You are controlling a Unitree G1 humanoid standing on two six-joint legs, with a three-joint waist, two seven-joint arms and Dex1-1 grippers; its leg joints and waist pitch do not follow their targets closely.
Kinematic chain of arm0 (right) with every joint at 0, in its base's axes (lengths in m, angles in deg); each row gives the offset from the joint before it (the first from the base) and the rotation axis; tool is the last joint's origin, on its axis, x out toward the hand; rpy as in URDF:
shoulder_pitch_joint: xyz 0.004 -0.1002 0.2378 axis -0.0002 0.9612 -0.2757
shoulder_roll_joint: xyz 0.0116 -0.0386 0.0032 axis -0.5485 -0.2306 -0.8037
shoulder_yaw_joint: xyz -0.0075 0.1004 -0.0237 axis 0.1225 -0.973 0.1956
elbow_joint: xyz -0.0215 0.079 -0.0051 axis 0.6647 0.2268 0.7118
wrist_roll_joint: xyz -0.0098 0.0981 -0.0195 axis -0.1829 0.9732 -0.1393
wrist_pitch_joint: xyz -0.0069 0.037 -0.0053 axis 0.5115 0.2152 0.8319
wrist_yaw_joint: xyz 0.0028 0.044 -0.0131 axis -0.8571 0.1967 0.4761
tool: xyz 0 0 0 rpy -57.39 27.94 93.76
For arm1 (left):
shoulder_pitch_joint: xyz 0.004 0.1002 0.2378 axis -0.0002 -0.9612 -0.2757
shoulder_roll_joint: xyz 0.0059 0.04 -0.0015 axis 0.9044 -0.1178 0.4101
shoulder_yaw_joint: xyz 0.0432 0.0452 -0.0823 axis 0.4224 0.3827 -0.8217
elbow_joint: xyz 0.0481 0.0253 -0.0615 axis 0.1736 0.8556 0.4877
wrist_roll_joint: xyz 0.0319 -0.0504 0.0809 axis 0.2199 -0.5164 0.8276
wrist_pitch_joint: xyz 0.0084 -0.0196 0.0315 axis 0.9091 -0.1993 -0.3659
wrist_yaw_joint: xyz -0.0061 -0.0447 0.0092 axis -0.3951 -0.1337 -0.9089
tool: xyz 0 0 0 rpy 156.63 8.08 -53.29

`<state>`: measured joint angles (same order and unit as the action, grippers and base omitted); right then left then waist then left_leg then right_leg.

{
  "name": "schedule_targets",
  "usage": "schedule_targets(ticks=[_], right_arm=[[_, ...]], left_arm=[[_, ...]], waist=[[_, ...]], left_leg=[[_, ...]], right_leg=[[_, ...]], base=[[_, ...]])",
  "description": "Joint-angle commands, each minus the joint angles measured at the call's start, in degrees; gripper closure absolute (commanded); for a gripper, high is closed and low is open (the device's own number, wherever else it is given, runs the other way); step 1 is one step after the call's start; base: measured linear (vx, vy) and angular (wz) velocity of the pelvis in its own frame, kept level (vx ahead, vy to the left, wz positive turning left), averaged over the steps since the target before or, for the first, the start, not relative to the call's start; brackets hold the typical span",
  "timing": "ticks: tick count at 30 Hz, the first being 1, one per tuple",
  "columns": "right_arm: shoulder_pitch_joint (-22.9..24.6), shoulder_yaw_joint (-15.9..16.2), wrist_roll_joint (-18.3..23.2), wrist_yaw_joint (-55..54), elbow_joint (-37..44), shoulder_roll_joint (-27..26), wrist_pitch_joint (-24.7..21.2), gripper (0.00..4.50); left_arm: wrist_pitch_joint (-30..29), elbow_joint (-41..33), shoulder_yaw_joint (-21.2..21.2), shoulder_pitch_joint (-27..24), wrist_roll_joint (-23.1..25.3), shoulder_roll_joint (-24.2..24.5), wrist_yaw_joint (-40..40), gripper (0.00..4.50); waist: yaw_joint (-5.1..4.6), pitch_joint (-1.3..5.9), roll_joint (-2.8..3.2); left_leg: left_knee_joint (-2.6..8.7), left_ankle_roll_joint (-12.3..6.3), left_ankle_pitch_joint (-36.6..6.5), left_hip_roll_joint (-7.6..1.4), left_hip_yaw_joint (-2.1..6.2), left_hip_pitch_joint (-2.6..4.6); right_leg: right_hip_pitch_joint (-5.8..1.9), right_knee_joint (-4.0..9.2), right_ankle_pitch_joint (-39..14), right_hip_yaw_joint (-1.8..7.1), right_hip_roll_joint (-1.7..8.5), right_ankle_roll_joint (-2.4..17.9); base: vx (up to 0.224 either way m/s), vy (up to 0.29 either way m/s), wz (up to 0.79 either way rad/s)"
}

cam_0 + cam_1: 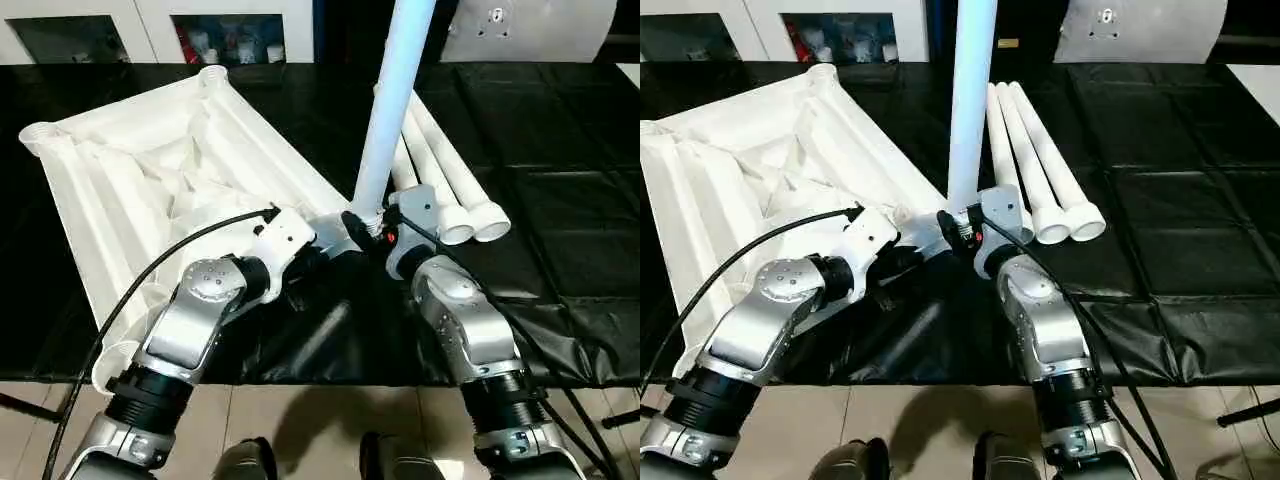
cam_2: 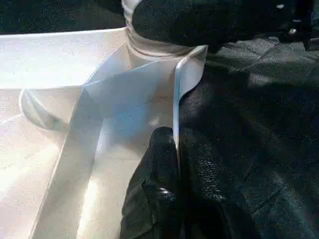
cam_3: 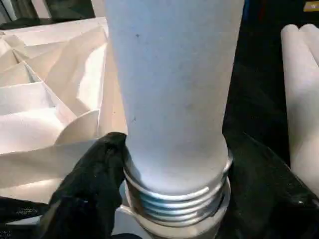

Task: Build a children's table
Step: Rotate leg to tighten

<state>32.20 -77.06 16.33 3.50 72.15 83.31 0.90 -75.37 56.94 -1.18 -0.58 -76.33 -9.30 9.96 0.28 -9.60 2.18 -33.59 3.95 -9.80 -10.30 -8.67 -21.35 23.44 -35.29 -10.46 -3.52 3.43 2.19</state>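
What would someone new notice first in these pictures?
A white leg stands upright at the near corner socket of the upside-down table top, its threaded end not fully screwed in. The right end effector clasps its base, while the left end effector is shut on the top's rim beside it. Three spare legs lie together on the black sheet to the right.

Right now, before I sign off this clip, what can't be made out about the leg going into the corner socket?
- Upright leg: its upper end is cut off by the head views' top edge.
- Leg thread: how deep it sits in the corner socket is cut off at the right wrist view's bottom edge.
- Right gripper: its fingers cover the thread's sides.
- Table top: near edge hidden behind the left forearm.
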Motion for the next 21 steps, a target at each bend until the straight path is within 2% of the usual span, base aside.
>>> schedule_targets(ticks=[1, 2, 6, 8, 9, 10, 12, 14, 16, 19, 21], right_arm=[[2.4, 5.3, 1.3, 4.7, 0.1, -1.6, -1.1, 1.0], [2.8, 5.2, 1.3, 5.6, 0.5, -0.6, -0.5, 0.73], [4.2, 3.8, 2.2, 9.8, 2.4, 3.6, 1.7, 0.59], [5.0, 3.3, 3.5, 13.8, 4.0, 6.8, 2.7, 0.28], [5.2, 3.1, 3.7, 15.2, 4.5, 7.8, 3.1, 0.21], [5.2, 3.1, 3.7, 15.2, 4.5, 7.8, 3.1, 0.21], [5.5, 2.0, 5.4, 20.9, 6.1, 11.5, 3.5, 0.08], [5.4, 1.9, 5.9, 22.5, 6.4, 12.3, 3.5, 0.08], [4.7, 2.2, 7.2, 28.2, 6.8, 15.8, 3.8, 0.08], [3.8, 2.9, 7.9, 31.7, 6.6, 18.2, 3.7, 0.08], [2.8, 3.8, 9.0, 35.8, 6.5, 19.9, 2.9, 0.08]], left_arm=[[1.4, -1.1, 0.6, 1.6, 0.3, 0.4, 0.9, 4.5], [1.8, -1.0, 0.6, 1.3, 0.2, 1.6, -0.2, 4.5], [4.8, 0.3, 0.0, 0.3, 0.1, 5.6, -4.8, 4.5], [7.0, 1.0, -0.2, -0.4, -0.9, 7.7, -7.7, 4.5], [8.2, 1.3, -0.2, -0.6, -1.4, 8.7, -9.4, 4.5], [8.2, 1.3, -0.2, -0.6, -1.4, 8.7, -9.4, 4.5], [11.8, 2.1, 0.2, -1.4, -3.5, 11.8, -15.8, 4.5], [13.0, 2.2, 0.5, -1.5, -4.2, 12.5, -17.6, 4.5], [16.3, 3.2, 2.0, -1.5, -5.1, 15.2, -23.3, 4.5], [17.3, 4.1, 2.3, -1.4, -6.5, 16.4, -26.7, 4.5], [19.3, 5.2, 3.3, -0.8, -6.8, 17.7, -29.9, 4.5]], waist=[[0.13, 4.89, -0.22], [0.14, 4.89, -0.12], [0.04, 5.04, -0.13], [-0.06, 5.1, 0.02], [-0.06, 5.33, -0.14], [0.03, 5.43, -0.06], [0.13, 5.56, -0.1], [0.2, 5.38, -0.11], [0.45, 5.34, -0.04], [0.75, 5.27, 0.01], [1.18, 5.46, -0.2]], left_leg=[[3.57, -3.48, -9.4, -1.71, 0.18, -0.01], [3.62, -3.54, -9.3, -1.77, 0.22, -0.01], [3.55, -3.93, -8.9, -1.72, 0.28, -0.17], [3.42, -4.53, -8.2, -1.8, 0.14, -0.15], [3.4, -4.88, -6.9, -1.87, 0.2, -0.29], [3.32, -5.23, -6.3, -1.83, 0.23, -0.28], [3.19, -6.5, -5.1, -1.87, 0.19, -0.45], [3.26, -6.74, -5.7, -2.02, 0.1, -0.29], [3.28, -7.02, -6.4, -2.12, 0.1, -0.06], [3.33, -6.67, -7.1, -2.26, 0.0, 0.07], [3.32, -6.58, -6.7, -2.29, -0.02, 0.1]], right_leg=[[-3.21, 4.89, -14.4, 3.14, 4.11, 10.5], [-3.22, 4.8, -14.1, 3.13, 4.13, 10.7], [-3.57, 4.79, -13.0, 3.07, 4.11, 10.7], [-3.53, 4.64, -10.7, 3.12, 4.03, 11.6], [-3.69, 4.29, -8.4, 3.1, 4.01, 12.3], [-3.62, 4.17, -7.4, 3.05, 3.96, 12.7], [-3.64, 3.84, -4.1, 3.03, 3.96, 13.8], [-3.55, 3.84, -4.6, 3.04, 4.01, 14.1], [-3.35, 3.96, -5.4, 3.01, 4.06, 14.5], [-3.3, 3.96, -6.8, 3.06, 4.15, 14.6], [-3.38, 3.86, -6.8, 3.13, 4.22, 14.6]], base=[[0.0, 0.0, 0.0], [0.0, 0.0, 0.0], [0.0, 0.0, 0.0], [0.0, 0.0, 0.0], [0.0, 0.0, 0.0], [0.0, 0.0, 0.0], [0.0, 0.0, 0.0], [0.0, 0.0, 0.0], [0.0, 0.0, 0.0], [0.0, 0.0, 0.0], [0.0, 0.0, 0.0]])
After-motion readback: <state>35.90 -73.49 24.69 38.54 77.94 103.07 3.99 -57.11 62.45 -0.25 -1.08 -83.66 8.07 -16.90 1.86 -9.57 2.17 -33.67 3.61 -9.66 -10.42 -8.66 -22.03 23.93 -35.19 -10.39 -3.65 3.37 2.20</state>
